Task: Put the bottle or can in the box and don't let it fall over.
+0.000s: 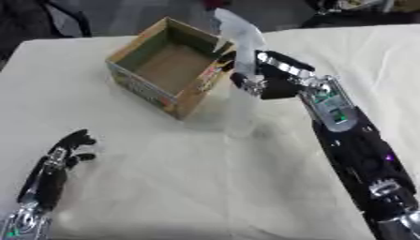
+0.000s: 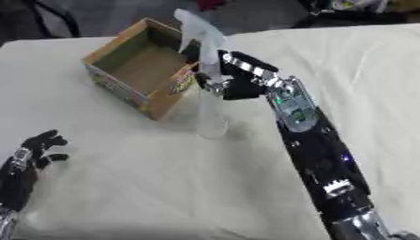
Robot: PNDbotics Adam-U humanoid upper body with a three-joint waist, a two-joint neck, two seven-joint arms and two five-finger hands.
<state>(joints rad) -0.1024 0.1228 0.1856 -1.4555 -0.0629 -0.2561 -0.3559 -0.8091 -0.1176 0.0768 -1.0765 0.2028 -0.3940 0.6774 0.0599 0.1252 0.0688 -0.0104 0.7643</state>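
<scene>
A tall clear spray bottle (image 1: 241, 93) with a white trigger head stands upright on the white cloth, just right of the open cardboard box (image 1: 135, 79). My right hand (image 1: 261, 77) is shut on the bottle's upper part, below the spray head, fingers curled round it. The bottle's base (image 2: 210, 131) rests on or just above the cloth near the box's front right corner. The box is open-topped and shows nothing inside. My left hand (image 1: 67, 151) rests open near the lower left, fingers up, far from the bottle.
The white cloth-covered table (image 1: 205, 187) spreads wide in front of the box. Dark objects lie beyond the table's far edge (image 1: 344, 14). My right forearm (image 1: 353, 140) crosses the right side of the table.
</scene>
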